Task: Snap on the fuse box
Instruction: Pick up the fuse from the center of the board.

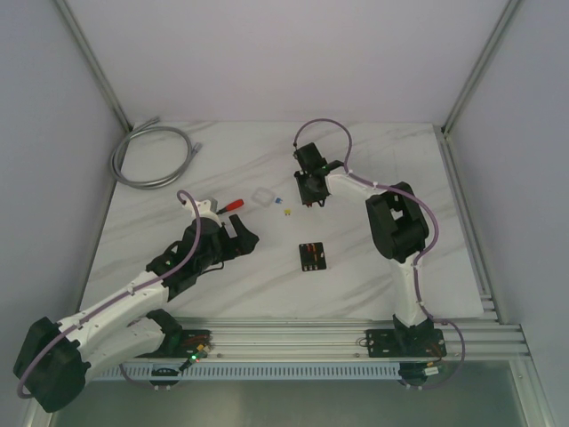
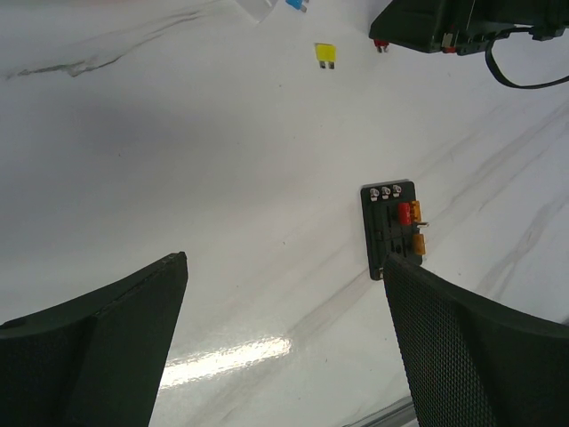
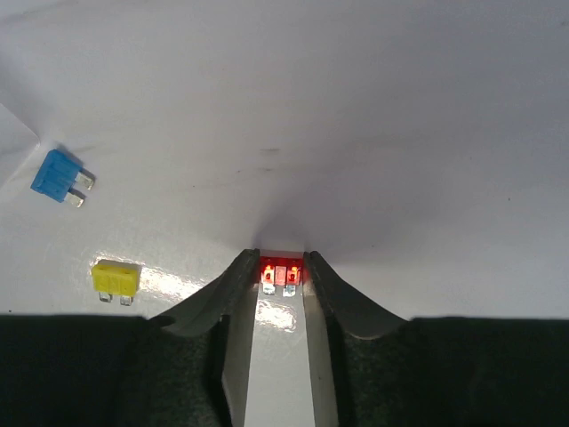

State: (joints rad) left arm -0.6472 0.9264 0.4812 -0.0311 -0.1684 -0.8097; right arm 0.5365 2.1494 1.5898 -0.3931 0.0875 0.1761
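table (image 1: 267, 276): glossy white marble-look slab, bare around the box.
left gripper (image 2: 283, 267): mesh-textured black fingers spread wide, near the box.
right gripper (image 3: 281, 260): tips pinching a red fuse (image 3: 279, 271), apparently at the tabletop.
fuse box (image 2: 392, 227): flat black slotted square, mid-table, apart from both grippers.
loose fuses: yellow fuse (image 3: 116, 278), blue fuse (image 3: 57, 175), lying separately.

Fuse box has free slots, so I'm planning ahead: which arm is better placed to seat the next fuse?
Right. The right gripper pinches a red fuse between its fingertips, a short way beyond the fuse box. The left gripper is open and empty, though the box lies near it.
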